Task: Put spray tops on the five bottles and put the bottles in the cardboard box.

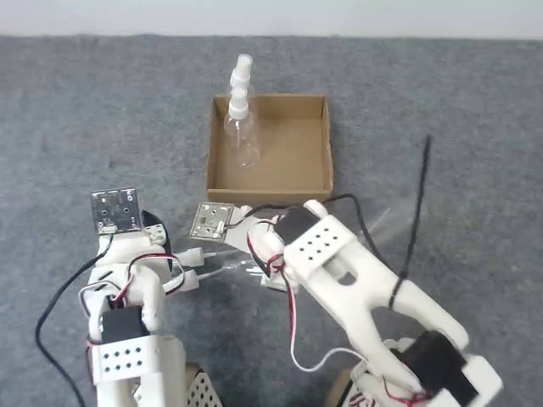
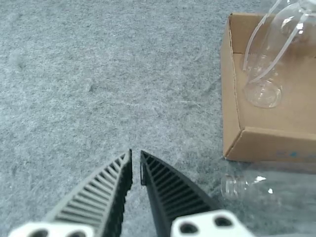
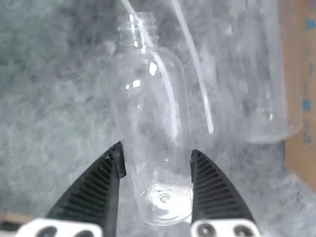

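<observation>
The cardboard box [image 1: 270,188] holds two capped bottles [image 1: 242,127] standing at its left wall, which also appear in the left wrist view with their caps out of sight. A clear topless bottle [image 3: 153,128] lies on the grey carpet in front of the box. My right gripper [image 3: 155,158] is closed against its lower sides. A thin white tube [image 3: 197,79] runs beside it. Two loose spray tops [image 1: 192,266] lie near my left gripper [image 2: 136,157], which is shut on nothing above bare carpet. Another topless bottle [image 2: 237,187] lies by the box's front wall.
A further clear bottle [image 3: 266,94] lies to the right of the box, clear of it. A black cable [image 1: 417,203] trails right of the box. Both arms crowd the near side of the carpet [image 1: 102,119], which has open room to the left and far side.
</observation>
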Tool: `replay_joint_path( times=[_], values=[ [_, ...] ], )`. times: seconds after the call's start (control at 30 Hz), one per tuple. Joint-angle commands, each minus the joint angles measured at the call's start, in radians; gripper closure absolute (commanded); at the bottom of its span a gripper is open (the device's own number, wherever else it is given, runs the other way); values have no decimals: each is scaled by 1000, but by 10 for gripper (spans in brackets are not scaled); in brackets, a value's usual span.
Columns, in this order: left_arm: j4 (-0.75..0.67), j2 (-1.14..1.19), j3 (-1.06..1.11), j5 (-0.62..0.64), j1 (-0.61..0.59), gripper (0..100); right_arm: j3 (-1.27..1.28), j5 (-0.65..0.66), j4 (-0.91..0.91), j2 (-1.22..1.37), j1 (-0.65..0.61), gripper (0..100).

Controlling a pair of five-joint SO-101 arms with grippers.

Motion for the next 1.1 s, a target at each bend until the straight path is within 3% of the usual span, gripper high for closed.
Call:
replay_joint_path(
  times=[0.0,0.6,0.77,1.07],
  values=[
    [-29,-15,-8,-9,-3,969,-14,11,101,-143,10,950],
    [-29,-15,-8,-9,-3,969,-9,21,352,-341,140,951],
    [-29,-15,-8,-9,-3,969,32,-123,375,-352,139,950],
    [-29,-15,-8,-9,-3,969,199,-296,208,-352,139,950]
  ],
)
